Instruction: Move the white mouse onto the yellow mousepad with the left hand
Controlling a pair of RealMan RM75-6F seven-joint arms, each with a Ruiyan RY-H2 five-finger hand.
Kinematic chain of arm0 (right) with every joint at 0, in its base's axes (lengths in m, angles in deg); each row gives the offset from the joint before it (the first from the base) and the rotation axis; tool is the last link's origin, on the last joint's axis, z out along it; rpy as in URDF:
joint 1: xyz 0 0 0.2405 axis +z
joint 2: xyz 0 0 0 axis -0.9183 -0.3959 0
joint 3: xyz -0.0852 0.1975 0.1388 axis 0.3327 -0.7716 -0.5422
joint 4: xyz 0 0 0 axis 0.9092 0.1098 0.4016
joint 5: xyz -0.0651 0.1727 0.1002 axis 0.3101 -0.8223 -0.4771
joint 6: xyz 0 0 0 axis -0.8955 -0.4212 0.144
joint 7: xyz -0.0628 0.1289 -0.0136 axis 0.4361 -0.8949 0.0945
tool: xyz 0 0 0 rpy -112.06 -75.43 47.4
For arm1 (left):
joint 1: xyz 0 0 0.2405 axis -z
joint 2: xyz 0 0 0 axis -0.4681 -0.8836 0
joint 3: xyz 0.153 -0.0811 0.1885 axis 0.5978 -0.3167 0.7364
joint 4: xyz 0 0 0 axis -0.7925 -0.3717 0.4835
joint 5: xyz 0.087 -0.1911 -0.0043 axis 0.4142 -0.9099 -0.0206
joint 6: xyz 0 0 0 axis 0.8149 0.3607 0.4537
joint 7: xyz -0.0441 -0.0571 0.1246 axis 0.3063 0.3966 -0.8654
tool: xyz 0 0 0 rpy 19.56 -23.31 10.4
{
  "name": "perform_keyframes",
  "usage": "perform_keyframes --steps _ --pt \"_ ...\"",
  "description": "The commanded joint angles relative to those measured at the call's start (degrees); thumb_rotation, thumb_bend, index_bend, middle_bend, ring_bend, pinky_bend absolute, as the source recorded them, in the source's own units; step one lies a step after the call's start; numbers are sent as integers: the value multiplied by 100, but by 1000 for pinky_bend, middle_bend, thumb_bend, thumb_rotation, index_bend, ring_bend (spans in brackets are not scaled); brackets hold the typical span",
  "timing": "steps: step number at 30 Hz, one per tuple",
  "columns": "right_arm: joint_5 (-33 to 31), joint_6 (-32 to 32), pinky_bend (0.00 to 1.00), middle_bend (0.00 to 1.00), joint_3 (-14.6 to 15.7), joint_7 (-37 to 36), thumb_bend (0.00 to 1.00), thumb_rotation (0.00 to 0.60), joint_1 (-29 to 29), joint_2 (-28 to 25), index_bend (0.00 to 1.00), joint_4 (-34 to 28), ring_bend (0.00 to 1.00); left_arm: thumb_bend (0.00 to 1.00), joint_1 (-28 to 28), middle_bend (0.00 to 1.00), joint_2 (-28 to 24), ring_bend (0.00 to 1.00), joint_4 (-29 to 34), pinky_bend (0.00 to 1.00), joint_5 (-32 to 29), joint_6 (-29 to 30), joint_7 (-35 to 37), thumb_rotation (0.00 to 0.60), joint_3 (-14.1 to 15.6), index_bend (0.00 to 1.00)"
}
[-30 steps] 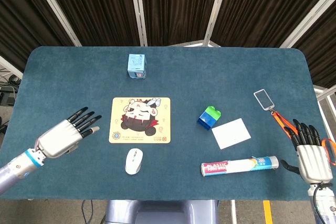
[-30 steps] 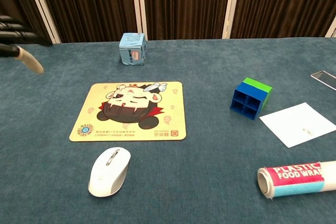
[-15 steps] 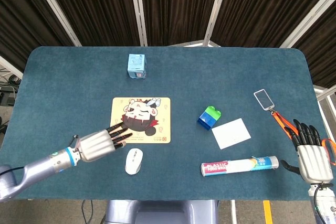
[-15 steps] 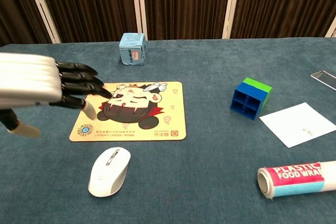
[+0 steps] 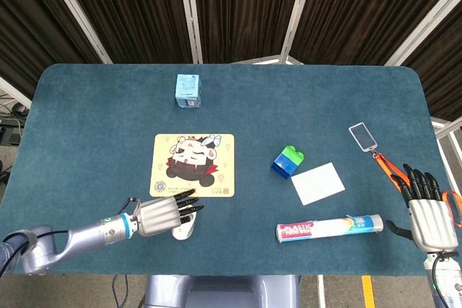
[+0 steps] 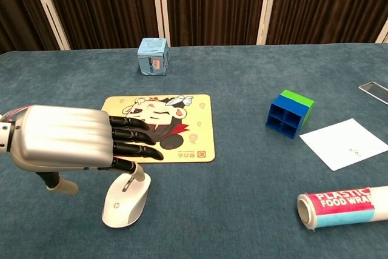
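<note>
Left hand (image 6: pixel 73 141) now swung in over the white mouse (image 6: pixel 126 198), fingers spread, nothing gripped, beside the yellow mousepad (image 6: pixel 194 122).

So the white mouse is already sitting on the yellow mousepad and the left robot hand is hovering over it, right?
Not quite. The white mouse is not on the yellow mousepad; it lies on the table just in front of it, as the chest view shows. The left robot hand is over the mouse, as you said.

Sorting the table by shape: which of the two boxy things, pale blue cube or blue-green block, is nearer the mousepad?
The pale blue cube: it sits close behind the mousepad, while the blue-green block stands a bit farther off.
</note>
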State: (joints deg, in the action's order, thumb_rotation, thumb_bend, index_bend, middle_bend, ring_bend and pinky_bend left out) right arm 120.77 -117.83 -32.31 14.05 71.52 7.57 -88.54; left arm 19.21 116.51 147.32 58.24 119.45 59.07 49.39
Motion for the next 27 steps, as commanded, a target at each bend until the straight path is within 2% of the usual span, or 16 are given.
perform_keyframes --steps 1,9,15,27 --pt "-6 5 0 0 -1 -1 89 600 1 -3 137 -5 0 198 39 0 113 0 -15 0 -152 -55 -59 600 -27 165" --pt "-9 19 0 0 3 -17 91 600 3 -16 137 -17 0 199 108 0 332 0 -49 0 -418 -179 -157 600 -23 147" --pt "-7 24 0 0 6 -45 92 600 3 -27 137 -18 0 200 138 0 446 0 -66 0 -630 -293 -332 600 -23 225" --pt "5 32 0 0 13 -72 91 600 7 -35 137 -12 0 201 191 0 681 0 -161 0 -973 -419 -649 600 -19 285"
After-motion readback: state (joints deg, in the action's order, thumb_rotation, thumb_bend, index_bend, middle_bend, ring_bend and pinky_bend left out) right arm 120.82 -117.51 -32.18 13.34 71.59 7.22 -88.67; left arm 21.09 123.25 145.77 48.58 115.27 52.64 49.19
